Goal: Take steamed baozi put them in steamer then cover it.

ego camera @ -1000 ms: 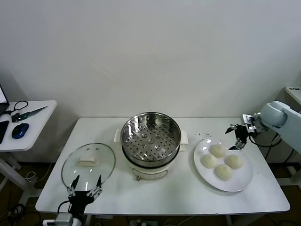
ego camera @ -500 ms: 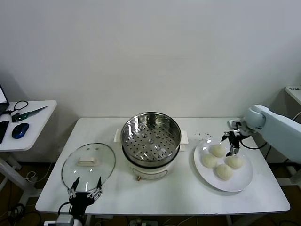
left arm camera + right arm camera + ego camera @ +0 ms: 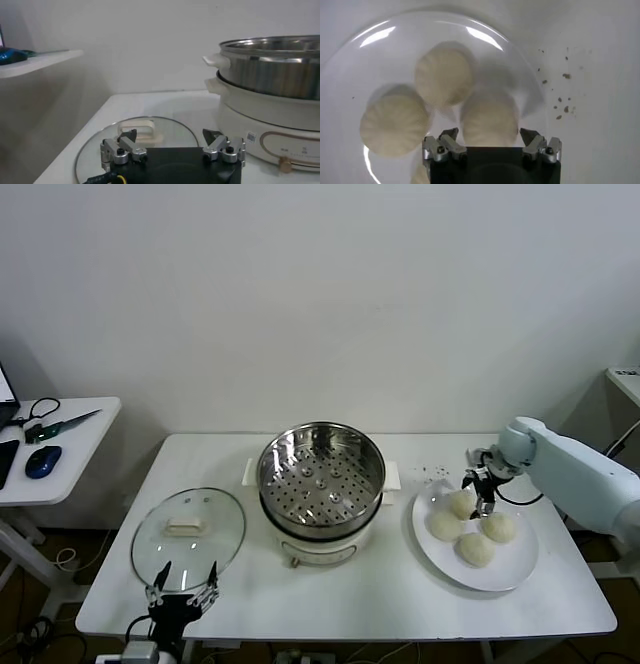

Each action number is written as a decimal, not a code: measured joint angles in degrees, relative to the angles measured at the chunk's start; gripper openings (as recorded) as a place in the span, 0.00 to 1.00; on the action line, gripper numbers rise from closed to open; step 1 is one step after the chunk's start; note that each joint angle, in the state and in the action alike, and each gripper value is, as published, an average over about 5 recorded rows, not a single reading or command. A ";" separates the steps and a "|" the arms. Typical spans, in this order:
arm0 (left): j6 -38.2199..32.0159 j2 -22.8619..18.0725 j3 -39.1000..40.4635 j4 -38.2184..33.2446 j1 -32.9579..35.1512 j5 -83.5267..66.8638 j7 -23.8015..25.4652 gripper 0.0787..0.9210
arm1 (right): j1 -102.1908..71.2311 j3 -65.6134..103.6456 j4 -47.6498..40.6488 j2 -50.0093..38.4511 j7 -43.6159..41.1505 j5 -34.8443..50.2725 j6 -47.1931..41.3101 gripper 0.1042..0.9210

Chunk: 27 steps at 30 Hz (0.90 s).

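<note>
Head view: steamer (image 3: 321,489) upright at table (image 3: 380,604) centre, open mouth facing up, perforated tray showing inside. Cover (image 3: 188,530) lies flat to the steamer's left, near the table's front-left corner, white handle (image 3: 183,527) up, its long axis running across the table. Four baozi (image 3: 462,503) on one white plate (image 3: 510,569) to the steamer's right, domes up.

Right arm reaches in from the right edge, forearm roughly level, wrist bent down; right gripper (image 3: 479,493) low over the rear bun. Right wrist view: fingers (image 3: 448,142) apart, flanking that bun (image 3: 489,120), contact not clear.

Left gripper (image 3: 183,588) parked at the table's front edge by the cover, fingers (image 3: 121,148) spread wide, holding nothing.

One plate, one cover, one steamer.
</note>
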 measured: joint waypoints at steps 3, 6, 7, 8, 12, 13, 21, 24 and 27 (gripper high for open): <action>-0.01 0.00 0.02 0.06 -0.04 0.04 -0.04 0.88 | -0.03 0.22 -0.28 0.25 -0.03 0.17 0.03 0.76; -0.07 0.00 0.03 0.10 -0.05 0.06 -0.06 0.88 | -0.02 0.25 -0.30 0.30 -0.15 0.61 0.14 0.75; -0.11 0.00 0.03 0.11 -0.02 0.08 -0.07 0.88 | 0.02 0.22 -0.26 0.29 -0.22 0.79 0.18 0.75; -0.15 0.00 0.03 0.11 0.02 0.09 -0.07 0.88 | 0.11 0.15 -0.17 0.25 -0.31 1.00 0.24 0.75; -0.34 0.00 0.11 -0.08 0.32 0.22 -0.08 0.88 | 1.31 -0.78 0.81 -0.22 -0.76 2.21 0.70 0.74; -0.38 0.00 0.15 -0.17 0.40 0.27 -0.09 0.88 | 1.94 -1.25 1.22 -0.45 -0.89 2.64 0.93 0.74; -0.70 -0.15 0.71 -0.91 0.91 0.97 -0.09 0.88 | 13.64 -10.60 6.93 -2.01 -2.50 8.83 4.98 0.74; -0.72 -0.17 0.75 -1.22 1.07 1.07 -0.09 0.88 | 20.50 -15.49 10.00 -1.57 -3.26 12.01 7.81 0.73; -0.77 -0.10 0.75 -1.54 1.28 1.12 -0.09 0.88 | 27.66 -20.16 13.54 -0.21 -3.79 14.61 11.45 0.73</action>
